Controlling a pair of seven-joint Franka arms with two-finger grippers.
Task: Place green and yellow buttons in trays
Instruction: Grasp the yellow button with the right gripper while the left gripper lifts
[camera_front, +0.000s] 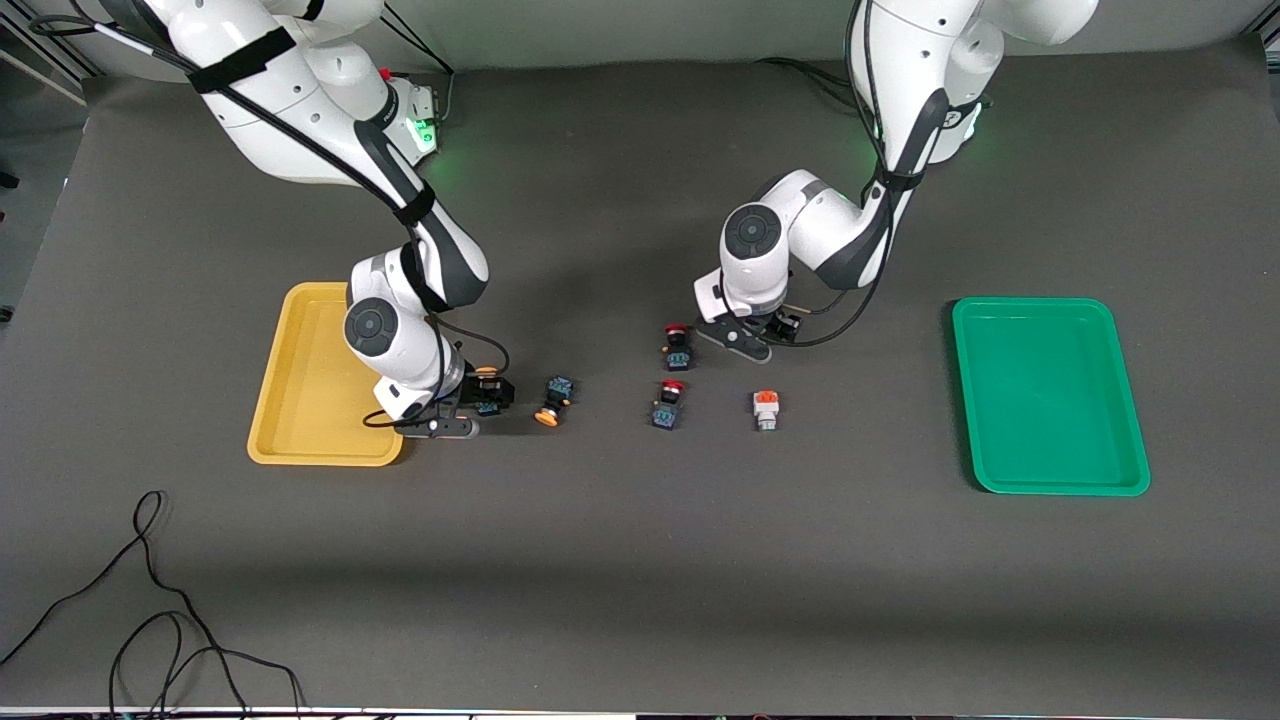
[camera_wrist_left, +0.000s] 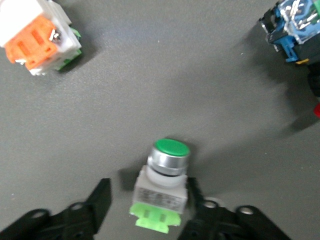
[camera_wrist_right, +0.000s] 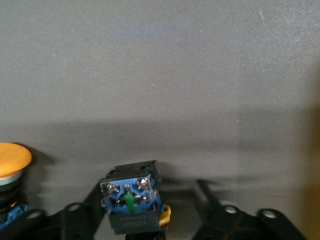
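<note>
Two buttons sit between jaws right now. The green-topped button (camera_wrist_left: 164, 186), white-bodied with a silver collar, lies on the grey bench (camera_front: 640, 560) under the left gripper (camera_front: 762, 330); the left wrist view shows the jaws spread to either side of it, with a gap on the left side only, the right jaw close against it. In the front view this button is hidden beneath the gripper, which is low over the bench's middle, beside the farther red-capped button (camera_front: 677, 345).

A yellow-capped button (camera_wrist_right: 131, 202) with a black-blue body rests between the right gripper's (camera_front: 478, 396) jaws, its terminal end facing the right wrist camera. One jaw lies close against its side and the other stands apart, so the jaws are spread. This gripper is low, just beside the yellow tray (camera_front: 290, 400) at the corner nearer the front camera.

The second yellow-capped button (camera_front: 553, 401) lies on its side just beside that gripper, toward the middle. The orange-topped button (camera_front: 766, 409) rests nearer the front camera than the left gripper. A second red-capped button (camera_front: 668, 404) lies between those two, nearer the camera than the first red one.

The green tray (camera_front: 1048, 395) sits toward the left arm's end of the bench, well apart from all the buttons. A loose black cable (camera_front: 150, 610) curls on the bench close to the camera.
</note>
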